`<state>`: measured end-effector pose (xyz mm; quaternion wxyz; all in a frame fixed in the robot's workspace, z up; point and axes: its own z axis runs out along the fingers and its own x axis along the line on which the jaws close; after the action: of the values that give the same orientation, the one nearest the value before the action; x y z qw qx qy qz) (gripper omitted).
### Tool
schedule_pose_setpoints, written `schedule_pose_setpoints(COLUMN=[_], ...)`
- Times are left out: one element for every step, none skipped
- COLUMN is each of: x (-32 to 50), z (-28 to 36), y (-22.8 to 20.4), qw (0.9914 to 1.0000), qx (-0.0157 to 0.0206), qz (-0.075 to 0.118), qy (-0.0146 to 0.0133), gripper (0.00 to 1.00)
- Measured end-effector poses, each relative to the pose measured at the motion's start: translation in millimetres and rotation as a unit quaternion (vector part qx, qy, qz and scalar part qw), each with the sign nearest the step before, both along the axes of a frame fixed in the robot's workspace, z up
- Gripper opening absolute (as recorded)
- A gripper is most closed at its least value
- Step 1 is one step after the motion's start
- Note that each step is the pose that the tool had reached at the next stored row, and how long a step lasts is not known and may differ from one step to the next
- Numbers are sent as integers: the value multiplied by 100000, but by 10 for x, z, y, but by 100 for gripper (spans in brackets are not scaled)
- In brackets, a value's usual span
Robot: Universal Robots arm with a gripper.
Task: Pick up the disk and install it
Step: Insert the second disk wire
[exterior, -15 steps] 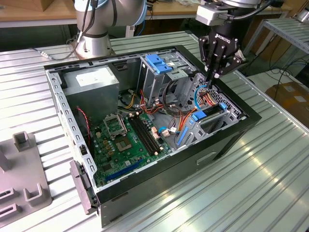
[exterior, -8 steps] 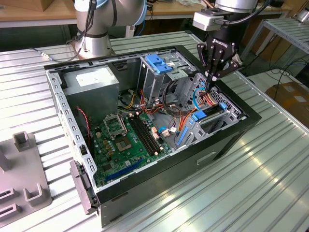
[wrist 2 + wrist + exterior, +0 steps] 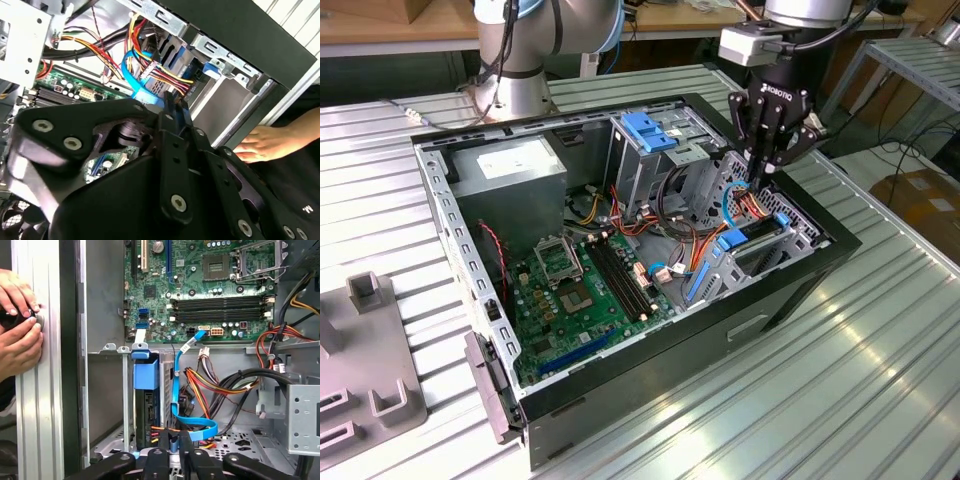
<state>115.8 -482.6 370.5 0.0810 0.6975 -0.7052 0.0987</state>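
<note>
The black two-fingered end effector (image 3: 767, 165) hangs inside the open black computer case (image 3: 840, 240), fingers pressed together around nothing, beside the blue data cable (image 3: 176, 385). The grey disk in blue plastic rails (image 3: 146, 390) sits upright in its bay, seemingly installed; seating appears the step in hand.

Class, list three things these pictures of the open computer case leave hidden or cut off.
1. Label of the disk: in the first wrist view only its end shows; the bay covers the rest.
2. The person's hands: cut by that view's edge.
3. The motherboard: in the second wrist view, mostly behind the gripper.
</note>
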Motion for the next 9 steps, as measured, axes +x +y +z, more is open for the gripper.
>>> schedule_pose_setpoints(x=[2, 3, 3, 3, 3, 1, -12, -32, -48], z=[-12, -14, -16, -18, -19, -20, -24, -26, -29], y=[1, 1, -1, -4, -19, -66, -101, -116, -122], qw=[100000, 100000, 100000, 100000, 100000, 100000, 100000, 99998, 99997], qx=[-251, -268, -260, -223, -189, -1, 263, 564, 768], qz=[-6, -1, 0, 1, 0, -1, 3, 3, 2], qy=[0, 0, -1, -2, 0, -5, -53, -168, -301], gripper=[16, 16, 16, 16, 16, 16, 16, 16, 16])
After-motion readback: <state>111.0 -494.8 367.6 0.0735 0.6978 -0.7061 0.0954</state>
